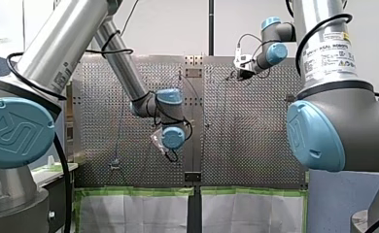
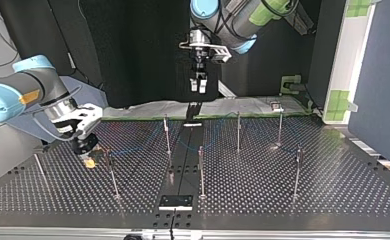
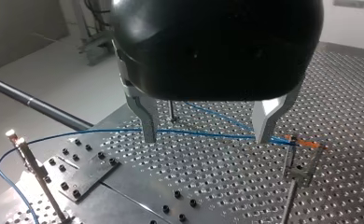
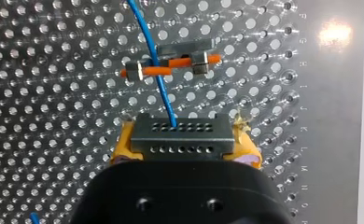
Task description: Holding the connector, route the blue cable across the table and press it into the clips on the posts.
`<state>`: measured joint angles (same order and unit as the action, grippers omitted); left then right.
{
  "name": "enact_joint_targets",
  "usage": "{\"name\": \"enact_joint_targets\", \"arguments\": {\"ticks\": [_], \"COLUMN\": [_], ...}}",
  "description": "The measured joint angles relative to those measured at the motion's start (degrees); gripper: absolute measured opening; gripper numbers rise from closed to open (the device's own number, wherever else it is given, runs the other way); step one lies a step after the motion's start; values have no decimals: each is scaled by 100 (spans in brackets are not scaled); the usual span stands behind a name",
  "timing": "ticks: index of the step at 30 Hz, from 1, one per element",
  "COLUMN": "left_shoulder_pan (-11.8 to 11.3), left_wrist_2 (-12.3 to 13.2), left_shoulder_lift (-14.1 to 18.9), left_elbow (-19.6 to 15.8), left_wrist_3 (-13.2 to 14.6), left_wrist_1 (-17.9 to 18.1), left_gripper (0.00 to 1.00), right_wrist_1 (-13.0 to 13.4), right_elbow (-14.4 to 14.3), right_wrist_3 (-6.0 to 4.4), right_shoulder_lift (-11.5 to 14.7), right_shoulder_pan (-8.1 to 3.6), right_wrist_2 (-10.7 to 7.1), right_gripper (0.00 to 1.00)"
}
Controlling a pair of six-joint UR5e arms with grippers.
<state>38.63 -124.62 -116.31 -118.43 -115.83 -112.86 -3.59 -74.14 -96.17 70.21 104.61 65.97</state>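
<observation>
My right gripper point(image 4: 185, 145) has its jaws clamped on the connector point(image 4: 180, 133), with the blue cable point(image 4: 159, 79) crossing the orange clip point(image 4: 171, 65) just ahead. My left gripper point(image 3: 206, 138) hangs jaws apart over the table point(image 3: 348, 93); most posts point(image 2: 201, 172) look to me to have the cable routed to them already.

left arm point(image 1: 56, 53): silver tube, blue joint caps point(image 1: 15, 131), black cable point(image 1: 67, 184) | left claw point(image 3: 206, 138): black housing, metal fingers point(image 3: 147, 116)

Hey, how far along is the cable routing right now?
Done: my right tool grips the connector; the cable runs across the table. In hand: the cable crosses the orange clip ahead. To do, seemingly: press it in; my left tool hangs open.
</observation>
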Motion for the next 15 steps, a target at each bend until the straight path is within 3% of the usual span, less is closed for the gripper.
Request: {"name": "enact_joint_targets", "arguments": {"ticks": [6,15], "left_shoulder_pan": [-28,-30], "left_wrist_2": [340,889], "left_shoulder_lift": [0,1], "left_elbow": [-365,-921], "left_wrist_3": [-136,-346], "left_wrist_1": [234,-183], "left_gripper": [99,99], "right_wrist_1": [0,-2], "right_elbow": [0,0], "right_wrist_3": [4,16], "right_shoulder_lift": [-13,-28], "right_shoulder_pan": [0,-3], "right_wrist_2": [4,8], "right_gripper": [0,0]}}
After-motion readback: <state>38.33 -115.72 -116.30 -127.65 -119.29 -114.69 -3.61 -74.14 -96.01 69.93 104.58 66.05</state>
